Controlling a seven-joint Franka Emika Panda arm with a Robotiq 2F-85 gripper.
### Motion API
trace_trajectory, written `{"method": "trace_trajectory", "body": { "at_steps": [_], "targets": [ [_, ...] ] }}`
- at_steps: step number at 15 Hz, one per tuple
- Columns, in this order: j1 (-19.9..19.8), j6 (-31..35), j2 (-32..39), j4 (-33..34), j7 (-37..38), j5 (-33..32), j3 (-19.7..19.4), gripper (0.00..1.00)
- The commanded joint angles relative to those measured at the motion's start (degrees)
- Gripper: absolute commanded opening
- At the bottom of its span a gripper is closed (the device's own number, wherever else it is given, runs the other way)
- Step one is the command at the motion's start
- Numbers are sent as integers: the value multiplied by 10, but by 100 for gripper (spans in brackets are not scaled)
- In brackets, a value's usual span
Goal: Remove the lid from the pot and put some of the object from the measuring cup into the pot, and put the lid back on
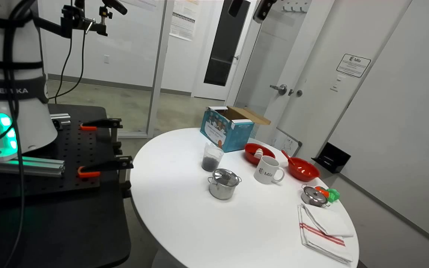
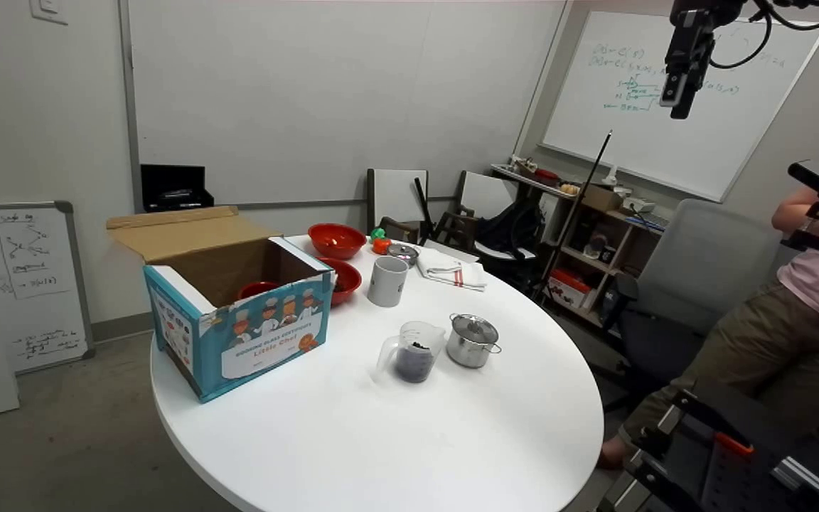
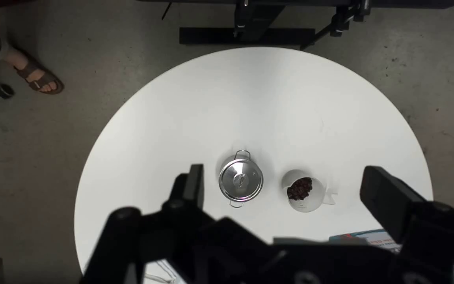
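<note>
Hovers above desk [image 3: 152, 118] with end effector [image 3: 282, 181] spread wide, gripping nothing | in wrist view, faces metal lid [image 3: 240, 180] seated on two-handled silver pot [image 1: 222, 190] toward six o'clock, with long axis near twelve-to-six | likely needs shift that way, then descent

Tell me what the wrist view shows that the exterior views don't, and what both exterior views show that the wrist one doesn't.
Only the wrist view shows the reddish-brown color of the contents in the measuring cup, and a black bar on the floor beyond the white table.

Only the exterior views show the white mug, the red bowls and a second lidded pot.

All share the silver pot with its lid on, the cup, the table, and parts of the teal box and end effector.
</note>
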Motion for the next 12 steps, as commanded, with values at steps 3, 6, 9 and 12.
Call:
{"method": "trace_trajectory", "body": {
  "at_steps": [3,6,9,12],
  "targets": [
    [-3,-1,1,1,-1,1,3,100],
    [-3,-1,1,1,-1,1,3,100],
    [-5,7,2,-4,6,1,3,100],
    [-14,72,4,-28,60,42,-5,100]
  ]
}}
